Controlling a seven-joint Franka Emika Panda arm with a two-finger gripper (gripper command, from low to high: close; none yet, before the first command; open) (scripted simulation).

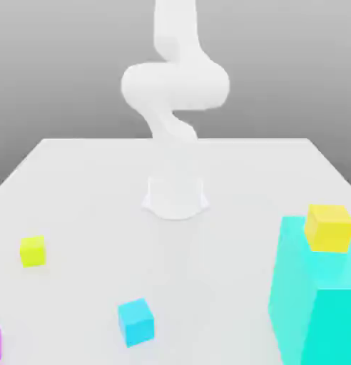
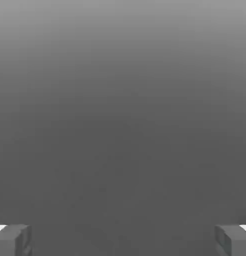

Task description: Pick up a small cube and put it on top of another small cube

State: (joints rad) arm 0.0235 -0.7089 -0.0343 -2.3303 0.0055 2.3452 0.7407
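Nothing done yet: gripper [image 2: 123, 240] spread wide and empty, sky-blue cube [image 1: 136, 321] well apart from golden-yellow cube [image 1: 329, 227] atop turquoise block [image 1: 314, 299]

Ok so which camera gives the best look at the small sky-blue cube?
The exterior view. There the small sky-blue cube sits whole and unobstructed on the white table, near the front edge, between the lemon-yellow cube and the big turquoise block. The hand view gives nothing of it: grey background and the open claw.
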